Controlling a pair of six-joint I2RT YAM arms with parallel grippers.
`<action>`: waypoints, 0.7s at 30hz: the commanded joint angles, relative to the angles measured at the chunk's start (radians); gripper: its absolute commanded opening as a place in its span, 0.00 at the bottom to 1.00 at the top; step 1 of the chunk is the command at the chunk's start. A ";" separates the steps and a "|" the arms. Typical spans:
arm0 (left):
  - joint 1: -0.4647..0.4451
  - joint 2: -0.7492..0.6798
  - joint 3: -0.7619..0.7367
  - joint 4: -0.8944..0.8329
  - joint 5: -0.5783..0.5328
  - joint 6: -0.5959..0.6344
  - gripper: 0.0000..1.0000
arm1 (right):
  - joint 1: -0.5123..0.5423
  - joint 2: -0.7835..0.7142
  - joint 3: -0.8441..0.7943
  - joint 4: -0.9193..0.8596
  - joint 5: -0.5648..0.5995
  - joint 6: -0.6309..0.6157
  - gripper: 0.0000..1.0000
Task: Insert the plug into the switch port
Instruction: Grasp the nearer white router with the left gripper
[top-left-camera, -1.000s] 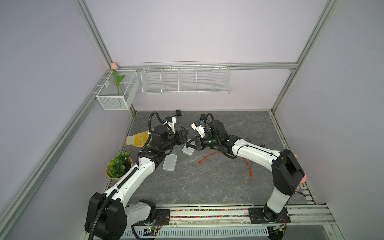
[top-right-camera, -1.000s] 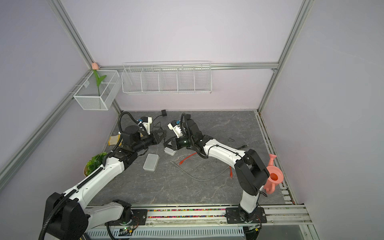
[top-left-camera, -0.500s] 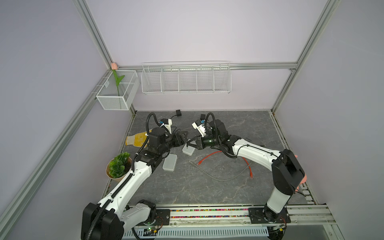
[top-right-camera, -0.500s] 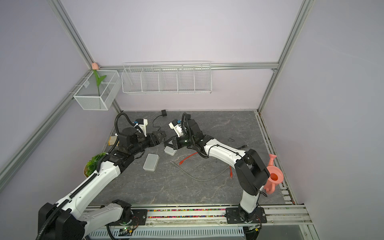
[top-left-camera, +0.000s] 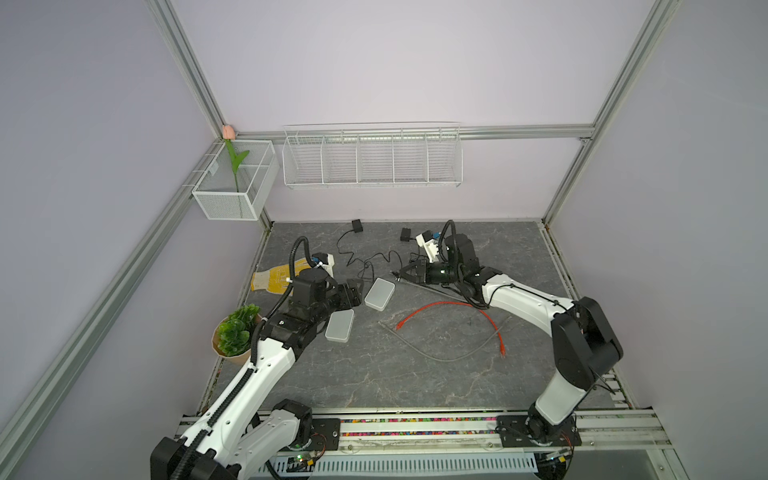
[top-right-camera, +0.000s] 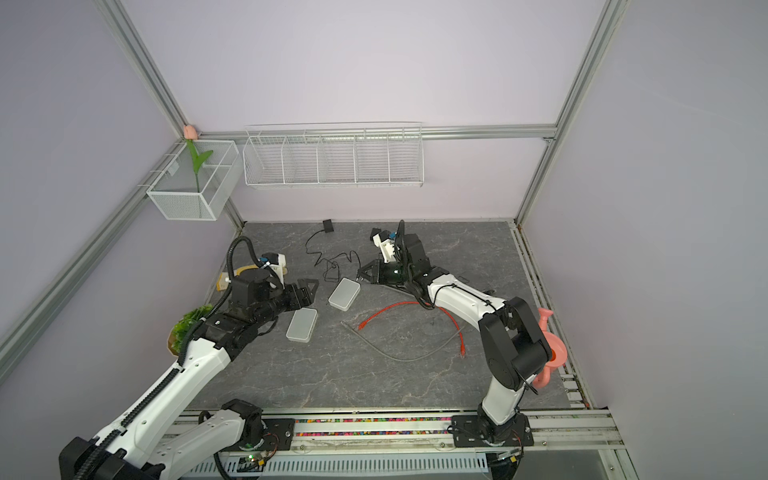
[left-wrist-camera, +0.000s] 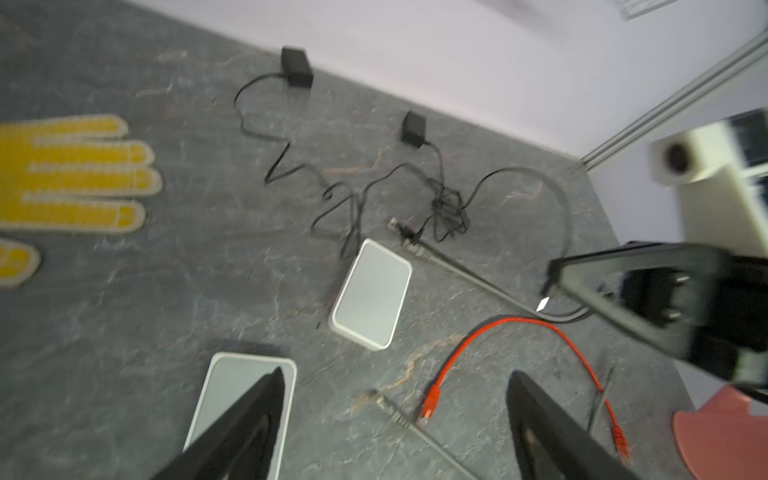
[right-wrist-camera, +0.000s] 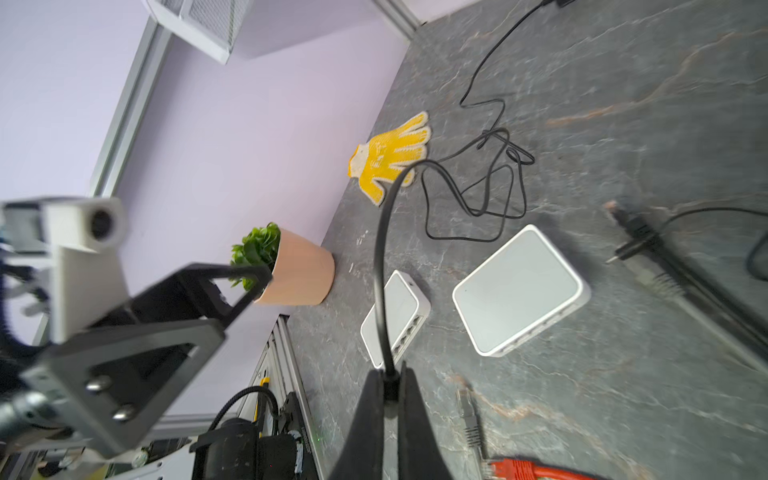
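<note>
Grey marbled table (top-left-camera: 415, 382), lilac walls (top-left-camera: 374, 62). Toward its left edge, the left pincer (left-wrist-camera: 395, 376) hangs spread wide by a white switch (left-wrist-camera: 235, 384). The right pincer (right-wrist-camera: 390, 376) clamps a dark cable (right-wrist-camera: 379, 266).

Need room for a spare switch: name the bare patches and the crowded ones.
Bare: the strip between grey cable and front rail; the back right corner beyond the right arm. Crowded: mid-table, around white switches, black cords, red cable.
</note>
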 joint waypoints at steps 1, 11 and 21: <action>0.006 0.044 -0.039 -0.099 -0.113 0.007 0.99 | 0.001 -0.084 0.009 -0.064 0.042 -0.041 0.07; 0.005 0.250 -0.052 -0.171 -0.161 -0.025 0.99 | -0.068 -0.172 -0.045 -0.086 0.029 -0.071 0.07; -0.001 0.376 -0.055 -0.128 -0.166 -0.032 0.99 | -0.094 -0.219 -0.098 -0.063 0.009 -0.071 0.07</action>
